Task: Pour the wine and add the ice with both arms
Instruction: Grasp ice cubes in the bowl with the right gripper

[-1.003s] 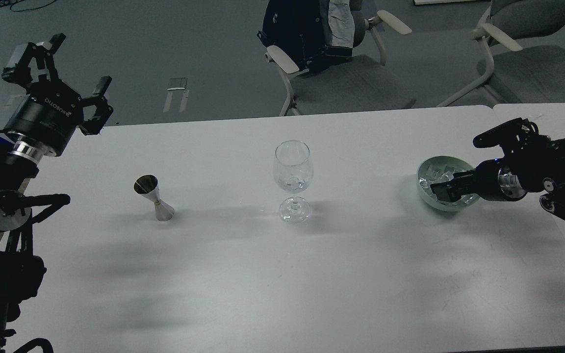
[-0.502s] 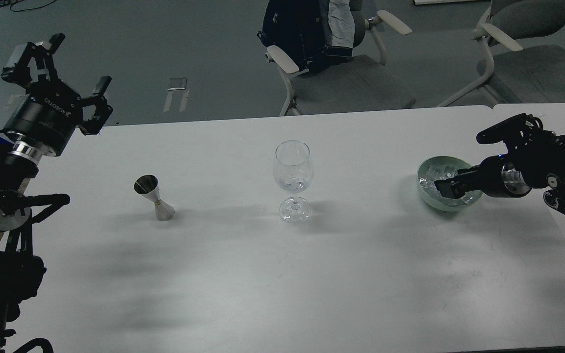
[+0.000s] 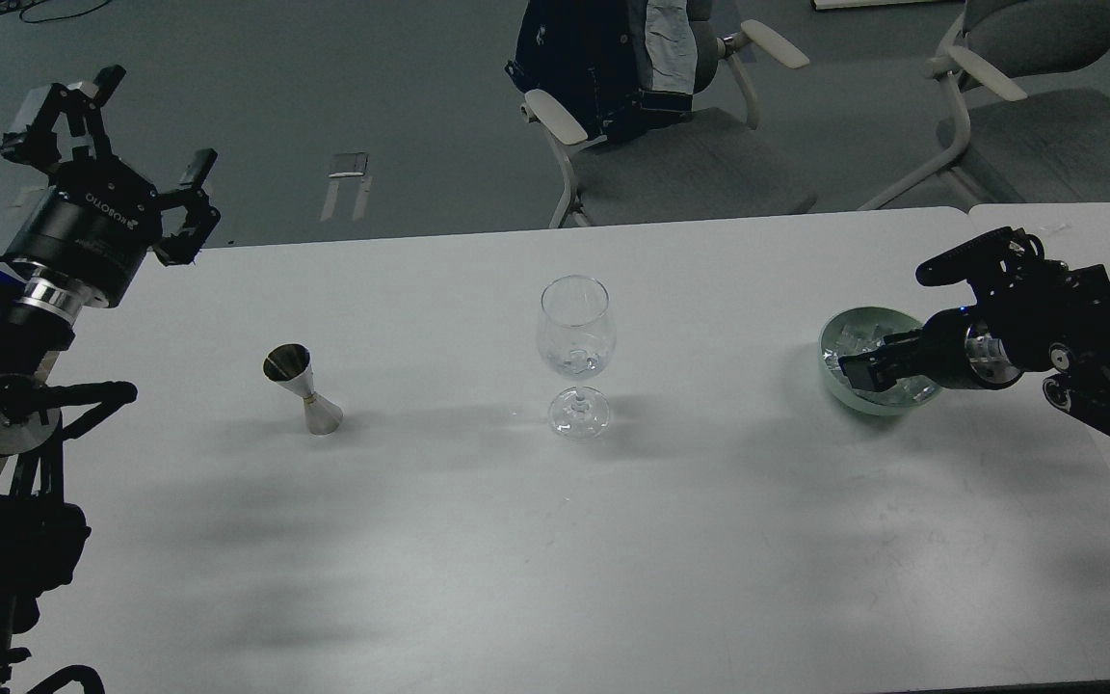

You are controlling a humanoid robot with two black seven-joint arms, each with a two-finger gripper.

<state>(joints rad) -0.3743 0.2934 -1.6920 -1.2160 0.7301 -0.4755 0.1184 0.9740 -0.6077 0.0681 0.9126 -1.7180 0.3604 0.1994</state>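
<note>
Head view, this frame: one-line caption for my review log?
Right gripper over the ice bowl, left gripper open and raised, wine glass and jigger on table.

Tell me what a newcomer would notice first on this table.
A clear wine glass stands upright at the table's middle, with a steel jigger to its left. At the right edge, the right tool reaches into a pale green bowl of ice. The left tool hangs wide open above the table's far left corner, holding nothing.

Jigger (image 3: 303,389) left of glass (image 3: 575,353); ice bowl (image 3: 839,386) right, on table (image 3: 516,540).
</note>
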